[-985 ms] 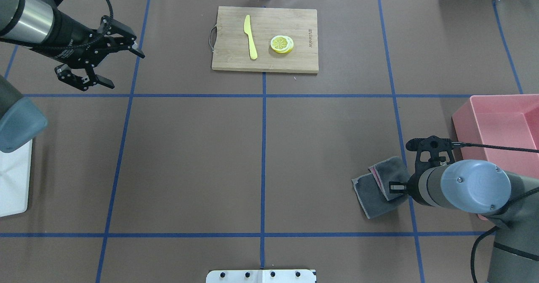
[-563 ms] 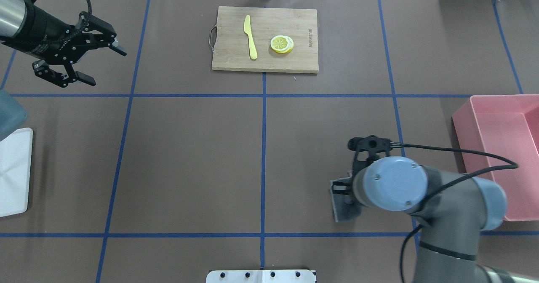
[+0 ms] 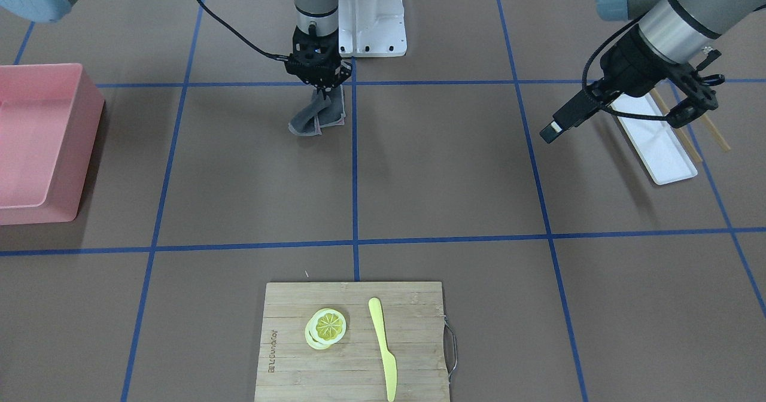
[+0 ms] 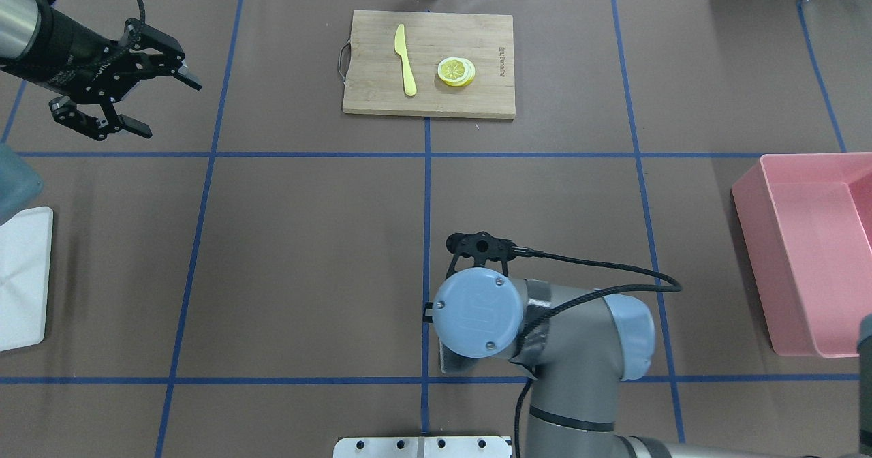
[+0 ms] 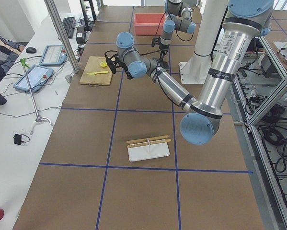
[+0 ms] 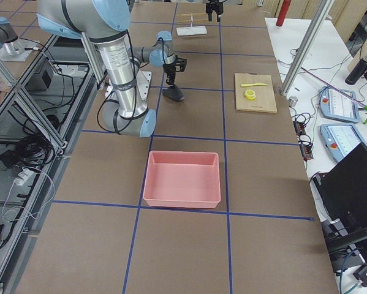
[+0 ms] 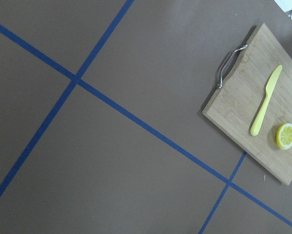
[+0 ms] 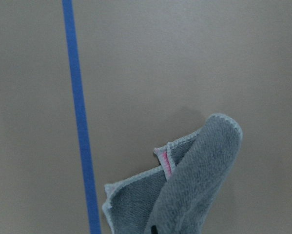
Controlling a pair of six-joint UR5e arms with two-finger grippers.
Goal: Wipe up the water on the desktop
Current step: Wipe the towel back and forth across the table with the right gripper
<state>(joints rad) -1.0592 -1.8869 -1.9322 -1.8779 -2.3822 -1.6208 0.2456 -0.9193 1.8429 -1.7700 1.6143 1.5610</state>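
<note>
Cloth [image 3: 311, 121] clamped in right gripper [image 3: 322, 93], touching desktop [image 3: 449, 168] (nr ctr tape line [image 3: 354, 168]); left gripper [image 4: 170, 107] jaws spread wide.

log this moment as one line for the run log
right gripper: shut on grey cloth | grey cloth: low at desktop, beside centre tape line | left gripper: jaws open, empty

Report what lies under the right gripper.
A grey cloth hangs pinched in the right gripper, its lower folds apparently resting on the brown desktop beside a blue tape line. The desktop directly beneath the cloth is covered, so any water there cannot be seen.
</note>
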